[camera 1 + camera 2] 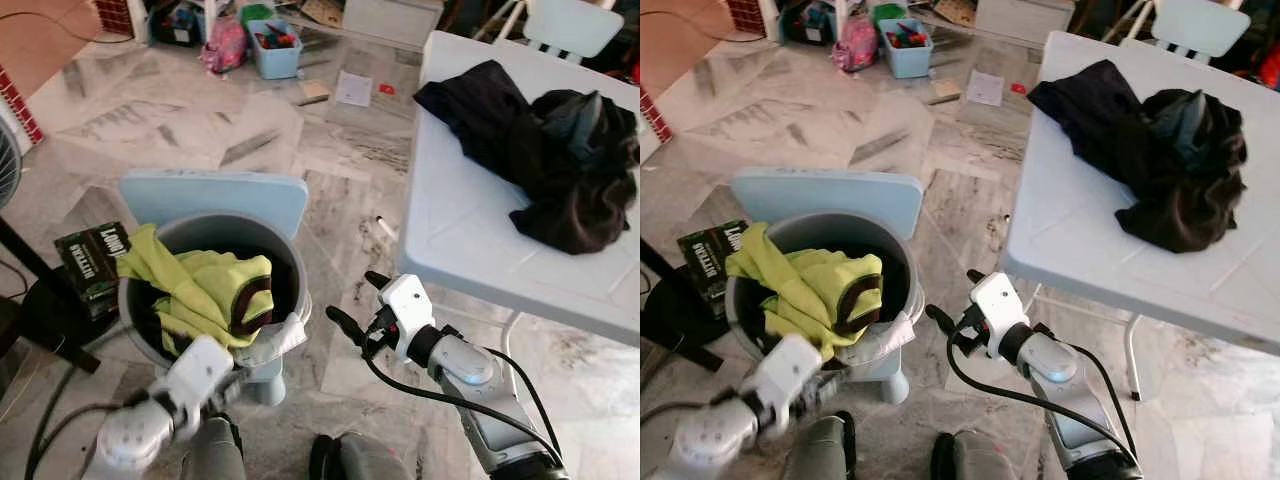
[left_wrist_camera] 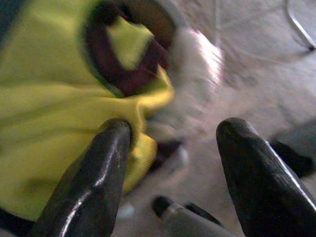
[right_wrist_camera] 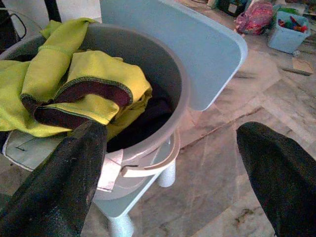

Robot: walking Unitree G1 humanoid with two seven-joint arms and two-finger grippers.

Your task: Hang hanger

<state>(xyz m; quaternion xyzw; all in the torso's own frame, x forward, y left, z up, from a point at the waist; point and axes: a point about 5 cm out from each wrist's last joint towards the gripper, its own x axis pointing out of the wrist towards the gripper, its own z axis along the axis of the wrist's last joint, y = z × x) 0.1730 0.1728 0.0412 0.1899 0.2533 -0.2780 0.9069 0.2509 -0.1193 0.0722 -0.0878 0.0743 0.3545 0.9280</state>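
Note:
A grey bucket stands on a pale blue chair in front of me. A yellow-green garment with dark maroon trim is piled in it and hangs over the rim. My left gripper is open at the bucket's near rim, and one finger is near the yellow cloth. Its white wrist sits just below the bucket. My right gripper is open in the air to the right of the bucket, with nothing between its fingers. Dark clothes lie heaped on the white table.
The table's corner is close to my right arm. A dark green box sits left of the bucket. Across the marble floor lie a paper, a blue bin and a pink bag. A pale chair stands behind the table.

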